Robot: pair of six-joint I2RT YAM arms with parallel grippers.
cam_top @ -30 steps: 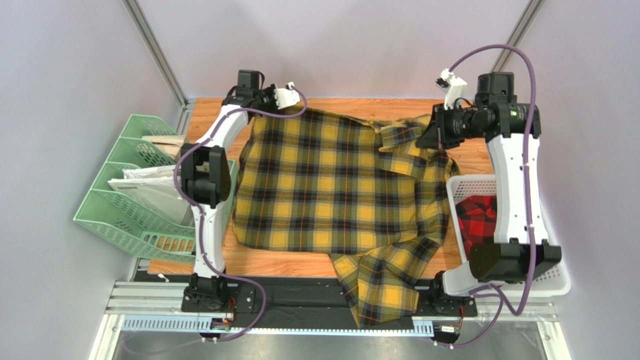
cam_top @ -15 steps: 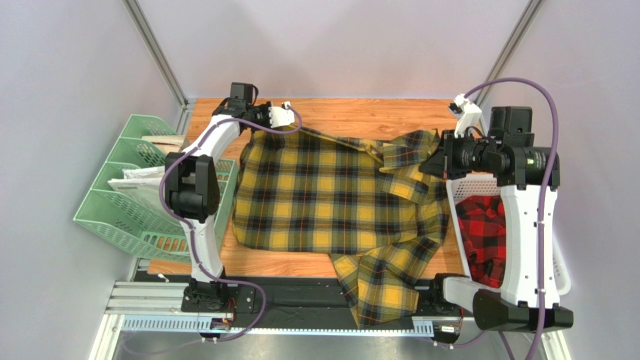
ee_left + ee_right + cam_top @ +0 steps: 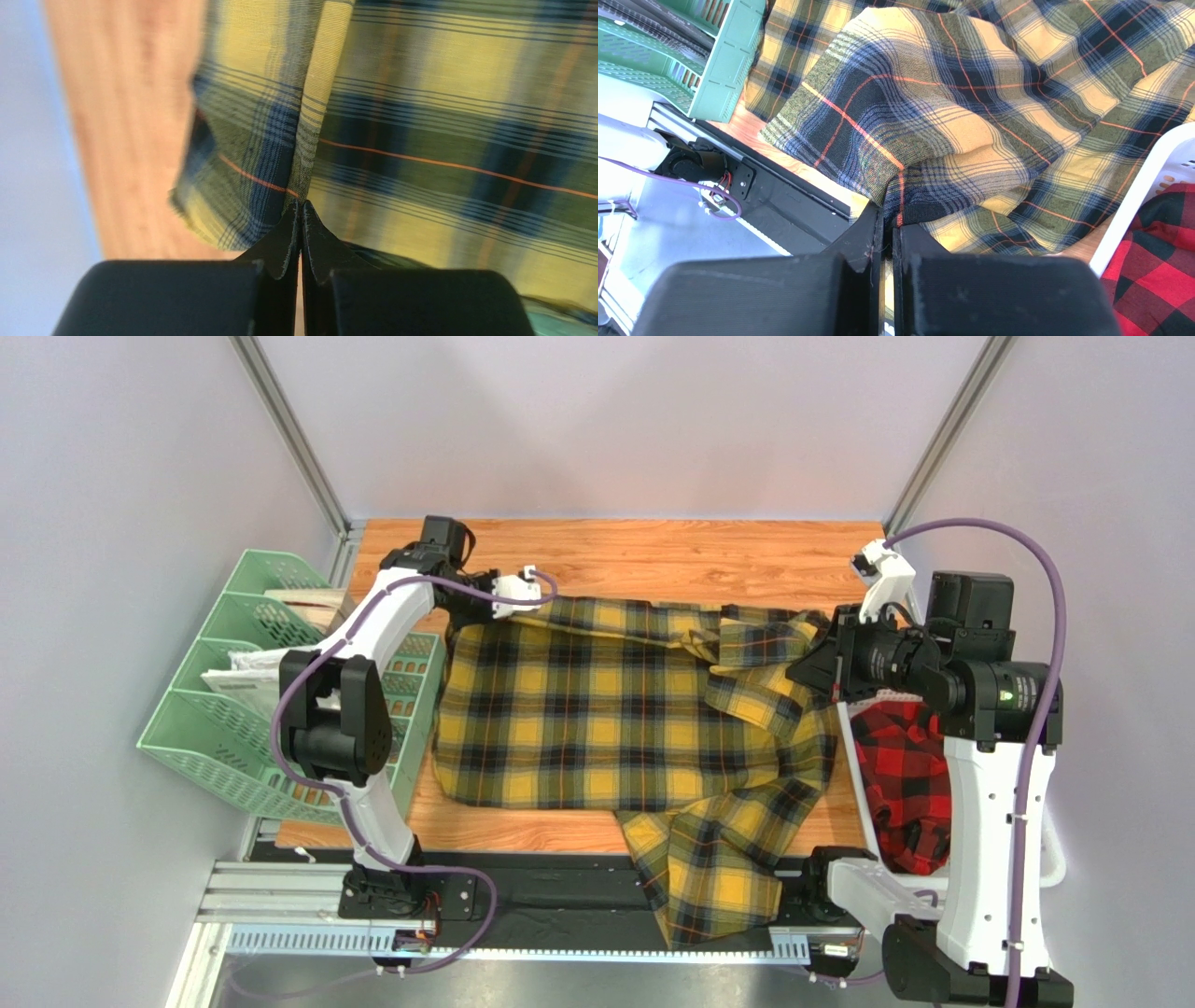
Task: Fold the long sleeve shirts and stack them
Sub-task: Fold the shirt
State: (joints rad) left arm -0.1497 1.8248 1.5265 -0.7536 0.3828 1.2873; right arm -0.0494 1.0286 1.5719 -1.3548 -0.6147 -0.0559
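Note:
The yellow-and-black checked shirt (image 3: 617, 707) lies spread on the wooden table, one sleeve (image 3: 716, 875) hanging over the near edge. My left gripper (image 3: 537, 592) is shut on the shirt's far left edge (image 3: 281, 133). My right gripper (image 3: 814, 661) is shut on the shirt's far right part near the collar (image 3: 906, 119), held raised above the cloth. The far edge is folded toward the near side. The red-and-black checked shirt (image 3: 898, 763) lies crumpled in the white basket (image 3: 1049, 861) at right; it also shows in the right wrist view (image 3: 1158, 259).
A green tiered paper tray (image 3: 239, 707) holding papers stands at the table's left edge and shows in the right wrist view (image 3: 703, 56). Bare wood (image 3: 673, 553) shows at the far side. The black mounting rail (image 3: 561, 889) runs along the near edge.
Both grippers have pulled the shirt's far edge toward the near side, uncovering wood at the back. The right arm has moved level toward the near side.

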